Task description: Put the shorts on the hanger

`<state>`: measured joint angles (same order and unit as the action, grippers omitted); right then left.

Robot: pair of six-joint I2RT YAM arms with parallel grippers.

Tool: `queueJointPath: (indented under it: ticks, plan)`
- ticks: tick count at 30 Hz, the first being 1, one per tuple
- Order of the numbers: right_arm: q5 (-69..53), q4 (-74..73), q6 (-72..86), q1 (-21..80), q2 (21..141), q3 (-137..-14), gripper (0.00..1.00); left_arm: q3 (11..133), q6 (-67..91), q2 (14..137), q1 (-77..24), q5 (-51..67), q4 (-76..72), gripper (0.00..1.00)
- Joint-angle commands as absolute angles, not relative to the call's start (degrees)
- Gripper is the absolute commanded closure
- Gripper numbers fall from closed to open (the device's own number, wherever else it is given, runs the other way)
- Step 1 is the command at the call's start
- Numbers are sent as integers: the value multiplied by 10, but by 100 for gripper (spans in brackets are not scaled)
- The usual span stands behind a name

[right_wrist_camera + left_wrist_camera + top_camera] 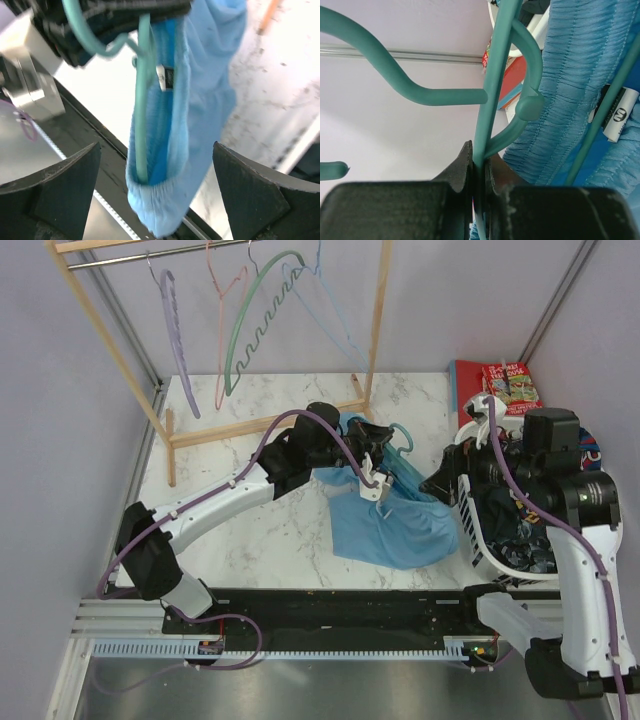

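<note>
Left fingers [461,172] pinch hanger [494,90] threaded through shorts [580,75].

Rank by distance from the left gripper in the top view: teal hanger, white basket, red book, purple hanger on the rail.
1. teal hanger: clamped in the left gripper itself.
2. white basket: just to the right.
3. red book: back right corner.
4. purple hanger: far back left, hanging on the rail.
</note>
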<state>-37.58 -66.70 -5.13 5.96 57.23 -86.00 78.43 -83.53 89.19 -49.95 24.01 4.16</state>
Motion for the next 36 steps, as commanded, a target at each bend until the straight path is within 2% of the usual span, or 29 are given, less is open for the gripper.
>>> queueJointPath:
  ticks: [1, 6, 13, 16, 18, 20, 21, 23, 24, 25, 26, 27, 29, 31, 32, 34, 35, 36]
  plan:
    - [-289, -727, -113, 62, 508, -835, 2, 815, -789, 881, -495, 244, 3, 98]
    - [-303, -728, -130, 62, 488, -828, 2, 827, -778, 893, -493, 243, 2, 98]
    - [-330, -729, -153, 62, 549, -817, 2, 866, -758, 915, -492, 238, 2, 98]
    - [-341, -729, -173, 62, 576, -808, 9, 876, -756, 918, -491, 241, 3, 98]
    - [-345, -734, -185, 62, 585, -805, 19, 880, -751, 922, -491, 240, 3, 98]
    - [-346, -735, -201, 63, 592, -799, 24, 883, -751, 925, -490, 243, 3, 98]
    - [-348, -737, -207, 63, 593, -798, 34, 885, -751, 925, -490, 243, 2, 98]
    - [-354, -739, -219, 63, 593, -794, 46, 890, -745, 931, -490, 243, 2, 98]
    - [-357, -741, -221, 63, 593, -795, 60, 893, -742, 933, -491, 242, 3, 98]
    - [-363, -744, -224, 63, 592, -796, 70, 898, -738, 935, -490, 242, 2, 98]
    - [-364, -746, -228, 63, 592, -797, 94, 898, -737, 935, -490, 243, 2, 98]
    - [-361, -745, -228, 63, 592, -797, 100, 898, -737, 936, -491, 243, 3, 98]
    - [-352, -740, -213, 63, 585, -800, 100, 898, -723, 935, -491, 241, 2, 98]
    - [-339, -719, -189, 62, 572, -803, 100, 895, -701, 926, -491, 236, 3, 81]
    - [-329, -702, -171, 62, 569, -806, 100, 893, -696, 922, -491, 237, 2, 65]
    - [-317, -686, -150, 63, 563, -817, 100, 889, -680, 906, -491, 237, 11, 53]
    - [-314, -679, -137, 62, 564, -821, 100, 887, -672, 901, -491, 236, 13, 43]
    - [-309, -677, -130, 62, 566, -828, 100, 885, -657, 890, -491, 234, 15, 39]
